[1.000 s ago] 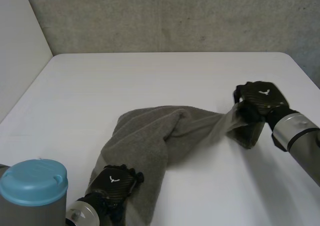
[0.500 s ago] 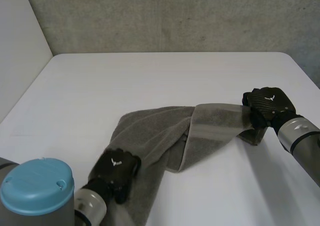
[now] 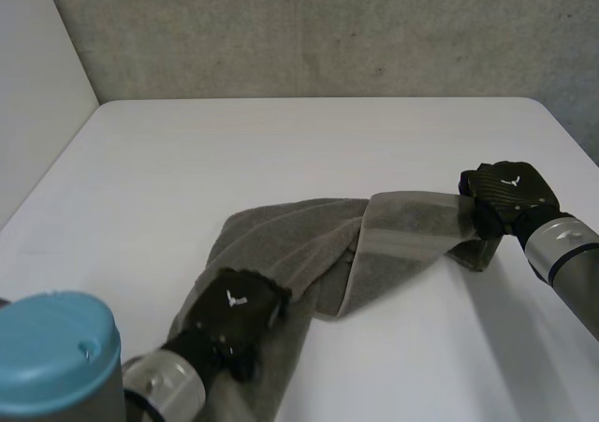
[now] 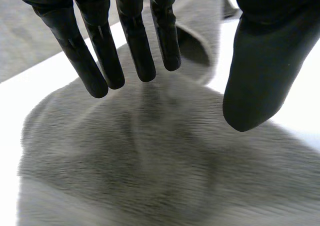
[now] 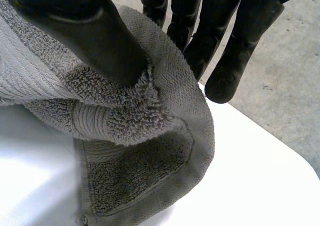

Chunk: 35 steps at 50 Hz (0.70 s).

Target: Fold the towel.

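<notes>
A grey towel (image 3: pixel 309 254) lies bunched across the white table (image 3: pixel 281 151), stretched from the near left to the right. My left hand (image 3: pixel 232 312) hovers over the towel's near-left part (image 4: pixel 150 161), fingers (image 4: pixel 132 35) straight and apart from the thumb, holding nothing. My right hand (image 3: pixel 505 197) grips the towel's right end. In the right wrist view the thumb (image 5: pixel 85 30) presses a fold of the towel's edge (image 5: pixel 145 116) against the fingers (image 5: pixel 215 30), and the corner hangs below the hand.
The table's far half and right front are bare. A grey wall rises behind the table's far edge (image 3: pixel 318 99). My left arm's light-blue cap (image 3: pixel 56 342) stands at the near left.
My left hand has moved forward over the towel and its fingers now stand straight. My right hand pulled the towel's end a little to the right, spreading the twisted part flatter.
</notes>
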Available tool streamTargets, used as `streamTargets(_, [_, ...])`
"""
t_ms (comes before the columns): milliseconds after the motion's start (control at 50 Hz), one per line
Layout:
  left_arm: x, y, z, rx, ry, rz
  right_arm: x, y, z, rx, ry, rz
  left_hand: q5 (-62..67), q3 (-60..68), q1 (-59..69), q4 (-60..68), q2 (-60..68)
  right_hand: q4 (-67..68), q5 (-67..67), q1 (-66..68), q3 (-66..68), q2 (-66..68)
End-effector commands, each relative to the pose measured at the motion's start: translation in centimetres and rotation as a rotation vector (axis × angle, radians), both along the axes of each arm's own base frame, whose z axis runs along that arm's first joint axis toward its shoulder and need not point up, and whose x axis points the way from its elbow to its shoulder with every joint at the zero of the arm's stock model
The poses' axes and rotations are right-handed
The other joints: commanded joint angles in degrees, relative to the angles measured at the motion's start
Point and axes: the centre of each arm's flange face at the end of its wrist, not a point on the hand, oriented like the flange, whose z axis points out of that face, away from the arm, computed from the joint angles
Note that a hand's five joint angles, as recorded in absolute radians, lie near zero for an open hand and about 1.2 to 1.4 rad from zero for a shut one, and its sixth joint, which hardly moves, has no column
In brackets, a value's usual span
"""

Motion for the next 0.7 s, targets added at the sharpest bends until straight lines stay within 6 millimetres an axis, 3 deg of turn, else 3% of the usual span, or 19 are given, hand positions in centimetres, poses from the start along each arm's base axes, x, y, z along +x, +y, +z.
streamTargets(20, [0.2,2.2,-0.4,0.026,-0.026,-0.05,0.0,0.0,-0.3,0.009,0.002,-0.001,-14.9,-5.5,-5.6,-5.9,-6.0,3.8,3.0,3.7,4.2,4.7])
streamTargets(440, [0.1,2.3,-3.2,0.053,-0.075,-0.053,0.1,0.2,-0.9,0.014,0.034,0.013,-12.4,-3.0,-3.1,-3.4,-3.4,3.8,3.0,3.7,4.2,4.7])
streamTargets(600, [-0.1,1.8,-3.9,0.044,-0.081,-0.037,0.1,0.2,-0.9,0.015,0.036,0.015,6.1,15.5,15.4,15.1,15.1,3.8,3.0,3.7,4.2,4.7])
streamTargets(700, [-0.3,1.5,-3.8,0.031,-0.072,-0.032,0.1,0.2,-0.9,0.015,0.036,0.013,25.1,34.5,34.4,34.1,34.1,3.7,2.9,3.6,4.1,4.6])
